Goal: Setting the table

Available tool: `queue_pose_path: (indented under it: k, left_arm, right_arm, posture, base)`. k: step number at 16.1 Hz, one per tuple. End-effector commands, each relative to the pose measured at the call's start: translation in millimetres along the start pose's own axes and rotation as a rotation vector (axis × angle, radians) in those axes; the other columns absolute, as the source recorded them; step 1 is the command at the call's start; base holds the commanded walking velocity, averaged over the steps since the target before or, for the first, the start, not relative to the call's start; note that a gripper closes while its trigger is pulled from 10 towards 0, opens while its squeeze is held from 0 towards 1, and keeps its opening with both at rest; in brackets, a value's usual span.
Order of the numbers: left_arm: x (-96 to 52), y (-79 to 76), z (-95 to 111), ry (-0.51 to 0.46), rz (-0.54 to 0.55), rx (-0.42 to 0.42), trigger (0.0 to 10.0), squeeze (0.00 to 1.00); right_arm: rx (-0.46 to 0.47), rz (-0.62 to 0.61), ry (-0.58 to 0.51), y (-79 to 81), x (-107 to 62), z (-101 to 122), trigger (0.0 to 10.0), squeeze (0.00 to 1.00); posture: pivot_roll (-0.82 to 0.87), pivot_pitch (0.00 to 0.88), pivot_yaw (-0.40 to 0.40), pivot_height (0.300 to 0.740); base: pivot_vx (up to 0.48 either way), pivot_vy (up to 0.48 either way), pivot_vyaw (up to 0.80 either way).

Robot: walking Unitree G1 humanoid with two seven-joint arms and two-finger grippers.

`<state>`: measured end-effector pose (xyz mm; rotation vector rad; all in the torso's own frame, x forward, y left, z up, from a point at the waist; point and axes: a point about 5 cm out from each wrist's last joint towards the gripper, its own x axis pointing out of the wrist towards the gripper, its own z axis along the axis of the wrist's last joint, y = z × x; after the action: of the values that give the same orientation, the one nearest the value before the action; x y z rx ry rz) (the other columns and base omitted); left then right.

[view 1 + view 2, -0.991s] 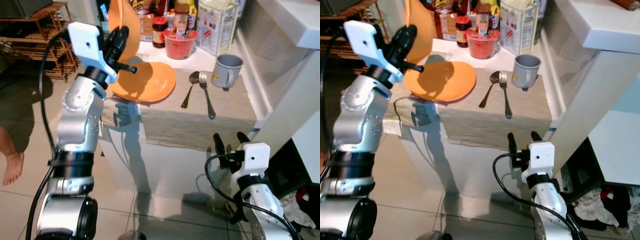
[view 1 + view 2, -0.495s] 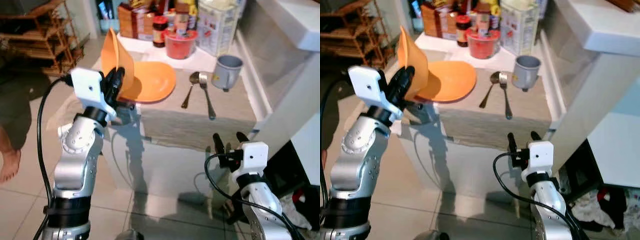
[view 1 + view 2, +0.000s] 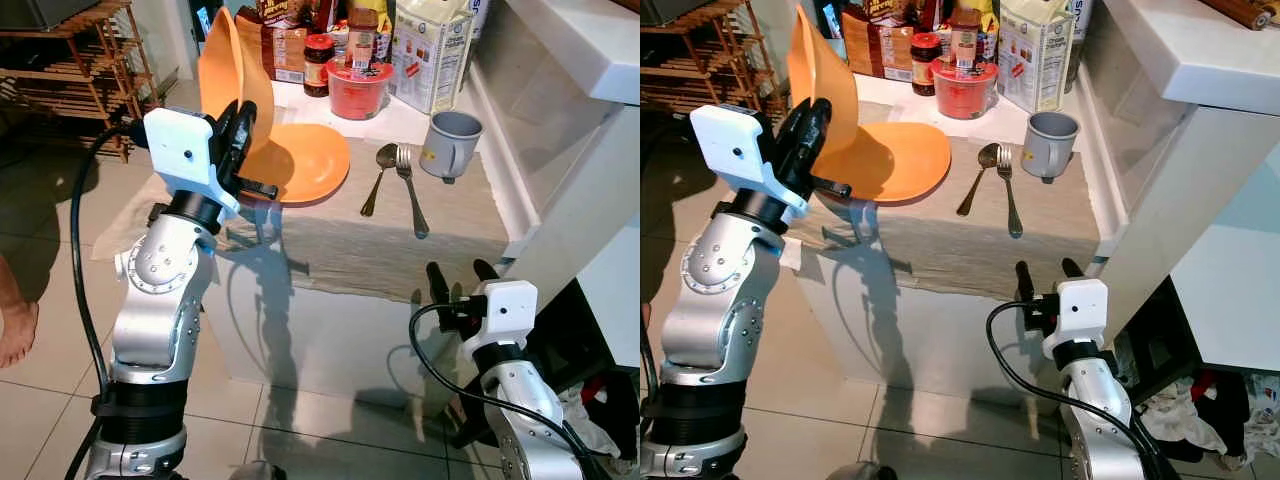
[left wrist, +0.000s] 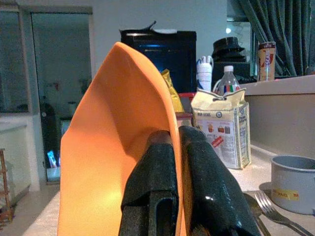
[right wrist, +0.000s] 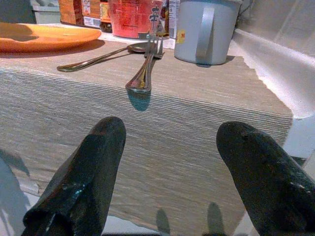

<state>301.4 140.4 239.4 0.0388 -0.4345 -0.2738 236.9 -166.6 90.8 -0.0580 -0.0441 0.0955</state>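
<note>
Left gripper (image 3: 243,135) clamped on the rim of a smooth orange bowl (image 3: 222,70) held on edge, a flat orange plate (image 3: 305,165) just beyond its jaws on woven beige cloth (image 3: 400,235), right gripper (image 3: 459,283) jaws apart, metal spoon (image 5: 98,56), fork (image 5: 146,69) and grey mug (image 5: 203,29) ahead.

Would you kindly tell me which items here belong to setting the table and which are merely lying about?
For the job: the orange bowl gripped on edge by the left hand, the orange plate, spoon, fork, grey mug, woven mat.

Lying about: red tub, carton, jam jar, wooden rack.
</note>
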Motion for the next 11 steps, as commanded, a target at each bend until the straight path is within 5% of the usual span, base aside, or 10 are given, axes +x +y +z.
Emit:
queue_pose_path:
  k: [1,11]
  left_arm:
    - [5.6,-5.2,4.6,-0.026,-0.036,-0.01,0.0,0.0]
    - [16.4,-16.5,-2.1,-0.015,-0.098,-0.023,0.0,0.0]
  right_arm:
    - [0.01,-0.003,-0.006,-1.9,2.8,0.7,10.0,0.0]
    - [0.02,-0.019,-0.007,-5.6,5.7,1.1,10.0,0.0]
  posture:
    - [0.01,0.0,-0.003,0.74]
    - [0.0,0.0,0.001,0.74]
  base:
    - [-0.247,0.0,0.0]
    - [-0.287,0.0,0.0]
